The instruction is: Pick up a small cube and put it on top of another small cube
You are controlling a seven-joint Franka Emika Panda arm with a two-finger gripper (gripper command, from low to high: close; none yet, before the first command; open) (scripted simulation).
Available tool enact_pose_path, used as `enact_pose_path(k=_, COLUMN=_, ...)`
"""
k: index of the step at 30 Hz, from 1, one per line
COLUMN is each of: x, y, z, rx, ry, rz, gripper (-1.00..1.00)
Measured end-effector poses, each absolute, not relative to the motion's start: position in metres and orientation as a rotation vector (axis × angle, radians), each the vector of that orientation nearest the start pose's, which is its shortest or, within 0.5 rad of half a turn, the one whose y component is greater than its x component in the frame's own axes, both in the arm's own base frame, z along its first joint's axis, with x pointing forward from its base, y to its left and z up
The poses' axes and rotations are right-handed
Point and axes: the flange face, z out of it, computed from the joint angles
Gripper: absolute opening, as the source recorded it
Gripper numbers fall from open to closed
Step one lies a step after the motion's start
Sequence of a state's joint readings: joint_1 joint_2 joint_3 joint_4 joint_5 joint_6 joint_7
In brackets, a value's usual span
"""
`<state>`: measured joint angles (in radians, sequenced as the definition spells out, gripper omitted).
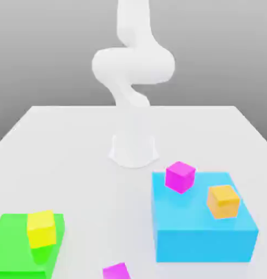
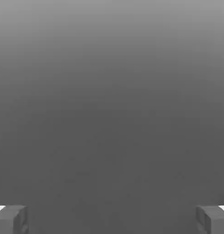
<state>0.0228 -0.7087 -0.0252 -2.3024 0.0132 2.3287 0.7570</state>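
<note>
On the blue block (image 1: pixel 201 218), a magenta small cube (image 1: pixel 180 176).

In the exterior view, the second small cube (image 1: pixel 116 271) is cut off by the bottom edge, as is the green block (image 1: pixel 10 240) at the lower left corner. The arm (image 1: pixel 133 60) runs out past the top edge. In the hand view, both fingertips (image 2: pixel 11 219) are clipped by the frame's corners.

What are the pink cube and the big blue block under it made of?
These are simulator renders, so material is a guess. The pink cube looks like matte plastic or painted wood: flat colour, no grain, no shine. The big blue block looks the same: uniform colour, crisp edges, no gloss.
</note>
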Motion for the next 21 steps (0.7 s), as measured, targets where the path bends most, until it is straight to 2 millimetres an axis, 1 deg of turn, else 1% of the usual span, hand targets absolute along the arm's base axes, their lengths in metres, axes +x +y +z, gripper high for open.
enact_pose_path(k=2, x=0.406, y=-0.007, z=0.652, rx=-2.539, ry=0.980, rz=-0.875, gripper=0.00)
enact_pose_path(k=5, x=0.440, y=-0.009, z=0.608, rx=-2.603, ry=0.949, rz=-0.775, gripper=0.00)
enact_pose_path(k=8, x=0.469, y=-0.011, z=0.561, rx=-2.664, ry=0.919, rz=-0.678, gripper=0.00)
enact_pose_path(k=11, x=0.493, y=-0.013, z=0.511, rx=-2.722, ry=0.888, rz=-0.580, gripper=0.00)
enact_pose_path(k=16, x=0.520, y=-0.015, z=0.424, rx=-2.817, ry=0.837, rz=-0.420, gripper=0.00)
enact_pose_path(k=21, x=0.531, y=-0.019, z=0.334, rx=-2.912, ry=0.783, rz=-0.261, gripper=0.00)
